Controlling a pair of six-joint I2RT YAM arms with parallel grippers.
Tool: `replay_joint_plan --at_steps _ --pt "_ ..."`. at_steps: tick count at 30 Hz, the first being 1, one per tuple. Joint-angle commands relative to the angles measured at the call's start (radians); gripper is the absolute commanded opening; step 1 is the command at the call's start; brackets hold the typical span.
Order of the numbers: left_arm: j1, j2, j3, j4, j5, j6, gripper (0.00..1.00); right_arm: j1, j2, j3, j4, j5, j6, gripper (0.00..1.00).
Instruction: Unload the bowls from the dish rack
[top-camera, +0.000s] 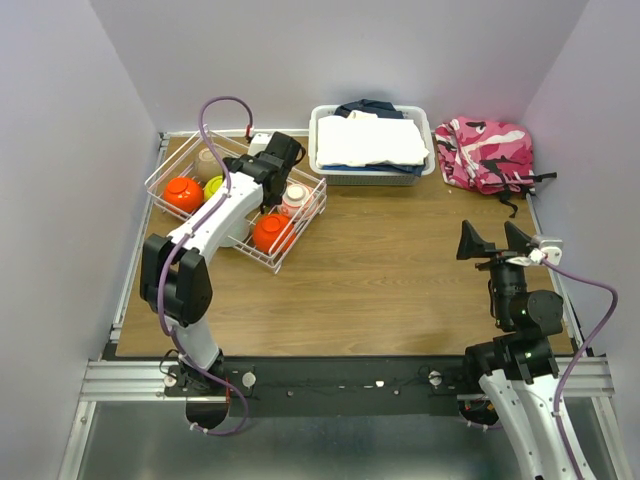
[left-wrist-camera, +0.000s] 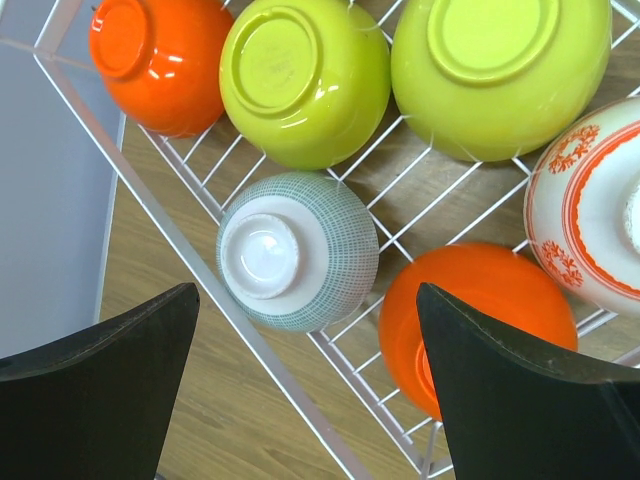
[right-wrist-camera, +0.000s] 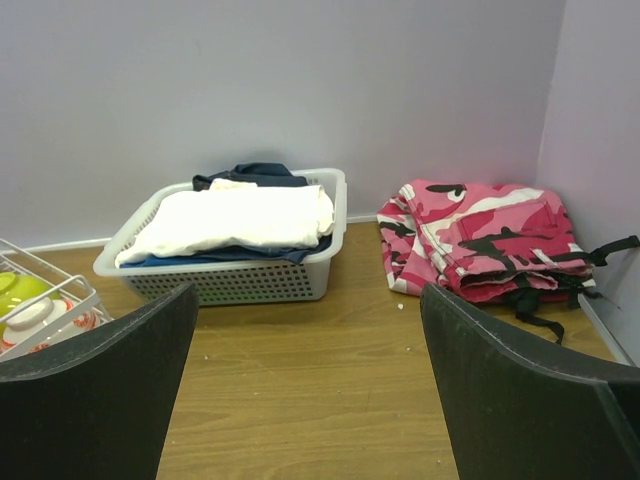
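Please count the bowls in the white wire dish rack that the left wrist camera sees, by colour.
Glossy orange round bowls: 2
Glossy lime-yellow round bowls: 2
Pale grey checked round bowl: 1
White round bowl with red pattern: 1
Total: 6

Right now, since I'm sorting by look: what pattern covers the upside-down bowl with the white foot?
That bowl has a fine grey-green grid; the left wrist view shows it best.
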Motion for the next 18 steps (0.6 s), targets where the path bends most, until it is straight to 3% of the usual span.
replay_joint_plan --at_steps 1,10,18 --pt "0.028 0.022 0.045 -0.049 -0.031 -0.094 0.99 0.010 -0.013 -0.006 -0.023 0.001 -0.005 1.00" --pt "0.062 0.093 0.035 -0.014 -0.028 -0.133 0.99 0.020 -0.027 -0.009 -0.022 0.008 0.001 1.00" --pt "0.088 0.115 0.028 0.058 0.005 -0.069 0.99 0.023 -0.029 -0.009 -0.023 0.008 -0.001 1.00"
